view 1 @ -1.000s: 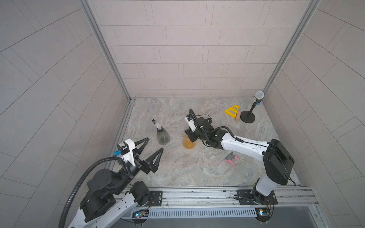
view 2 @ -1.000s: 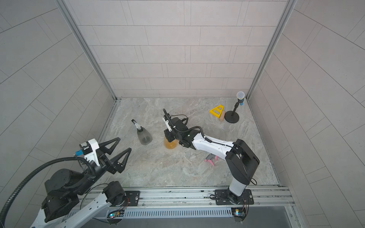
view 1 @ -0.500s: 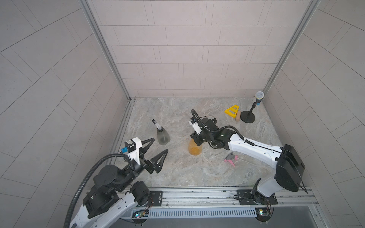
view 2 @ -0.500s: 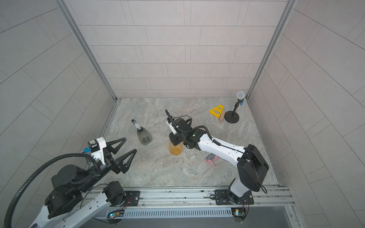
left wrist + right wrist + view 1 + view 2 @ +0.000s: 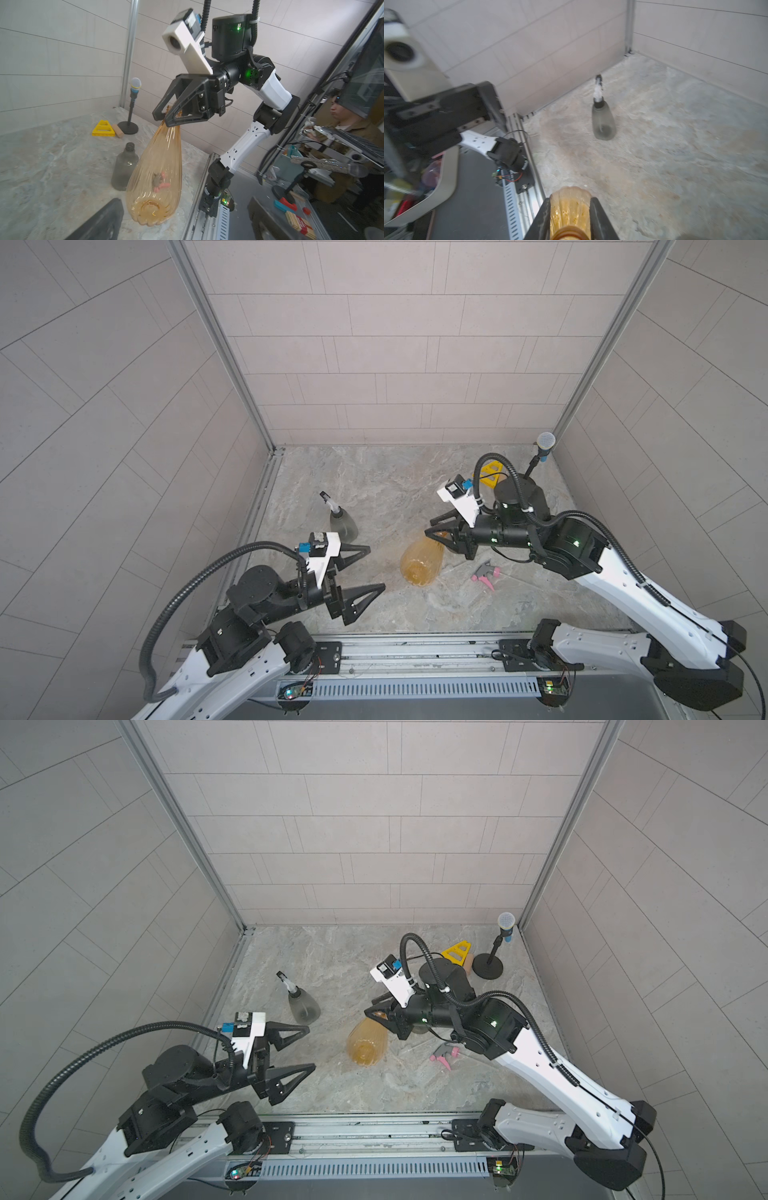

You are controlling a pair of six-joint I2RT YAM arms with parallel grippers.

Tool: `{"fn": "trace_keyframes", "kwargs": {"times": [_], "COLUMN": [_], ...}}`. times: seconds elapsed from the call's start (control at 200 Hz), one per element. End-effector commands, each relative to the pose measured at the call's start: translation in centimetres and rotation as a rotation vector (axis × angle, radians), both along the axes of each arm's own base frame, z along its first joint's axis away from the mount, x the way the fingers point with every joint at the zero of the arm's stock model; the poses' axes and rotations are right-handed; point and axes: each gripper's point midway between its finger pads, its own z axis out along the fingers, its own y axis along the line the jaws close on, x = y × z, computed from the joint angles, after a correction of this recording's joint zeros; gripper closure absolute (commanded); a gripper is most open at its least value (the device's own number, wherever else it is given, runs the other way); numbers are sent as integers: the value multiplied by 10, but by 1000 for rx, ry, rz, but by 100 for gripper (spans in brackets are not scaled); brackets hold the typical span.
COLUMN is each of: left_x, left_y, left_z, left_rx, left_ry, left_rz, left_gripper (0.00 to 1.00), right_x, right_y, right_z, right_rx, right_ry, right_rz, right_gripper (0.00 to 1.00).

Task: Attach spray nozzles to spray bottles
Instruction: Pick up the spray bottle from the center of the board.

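Marble-patterned table (image 5: 395,489), enclosed by tiled walls, fills the centre of both top views. The right arm reaches in from the lower right of the frame. The right gripper (image 5: 432,529) (image 5: 371,1009) has its fingers (image 5: 176,119) drawn narrow and clamped on the neck of the amber bottle (image 5: 419,566) (image 5: 365,1044). The right wrist view shows one black finger pressed against each side of the ribbed amber neck (image 5: 570,203). The bottle is uncapped and hangs tilted, base toward the lower left of the frame; in the left wrist view (image 5: 158,166) it appears to be clear of the table. The left arm enters from the lower left. The left gripper (image 5: 375,568) (image 5: 311,1047) has its fingers spread wide, holds nothing, touches nothing, and sits apart from the amber bottle. A grey bottle (image 5: 344,526) (image 5: 304,1006) stands upright left of centre, with the white-and-black nozzle (image 5: 327,499) (image 5: 598,89) seated on its neck. A second grey bottle (image 5: 124,166), open-necked and upright, shows in the left wrist view beside the amber one. The microphone stand (image 5: 487,966) stands in the far right corner, with a yellow block (image 5: 457,950) just beside it. The grey-and-pink nozzle (image 5: 484,574) (image 5: 444,1054) lies on the table, right of the amber bottle and below the right arm in the frame.
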Motion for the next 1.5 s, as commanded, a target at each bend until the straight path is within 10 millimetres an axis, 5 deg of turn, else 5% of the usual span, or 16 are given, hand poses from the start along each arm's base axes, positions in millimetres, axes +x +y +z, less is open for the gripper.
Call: {"fn": "trace_keyframes", "kwargs": {"times": [0.0, 0.16, 0.72, 1.016, 1.496], "left_x": [-13, -17, -34, -20, -26], "left_y": [-11, -27, -39, -22, -35], "left_z": [10, 6, -7, 10, 9], "left_rx": [-40, -32, -1, -65, -102], "left_ry": [0, 62, 118, 35, 117], "left_rz": [-112, -214, -369, -206, -313], "left_gripper": [0, 0, 2, 0, 0], "right_x": [-39, -61, -34, -37, -52], "right_y": [12, 28, 76, 84, 92], "right_z": [22, 48, 116, 117, 125], "right_rx": [90, 139, 298, 369, 447], "right_ry": [64, 37, -18, -25, -146], "right_rz": [195, 306, 353, 315, 249], "right_gripper": [100, 100, 100, 100, 100]}}
